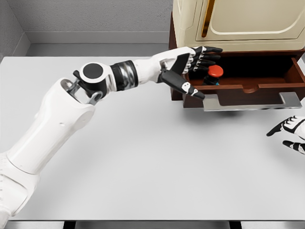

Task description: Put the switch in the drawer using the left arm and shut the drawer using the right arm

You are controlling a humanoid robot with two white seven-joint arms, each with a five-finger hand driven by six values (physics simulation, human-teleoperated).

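Head view: left hand [193, 64] at the open drawer [267, 88], switch [214, 74] inside.
The left hand's fingers are spread and hold nothing, reaching over the drawer's left end just beside the red-buttoned switch. The right hand [290, 133] rests on the white counter [143, 157] at the right edge, fingers relaxed, empty.
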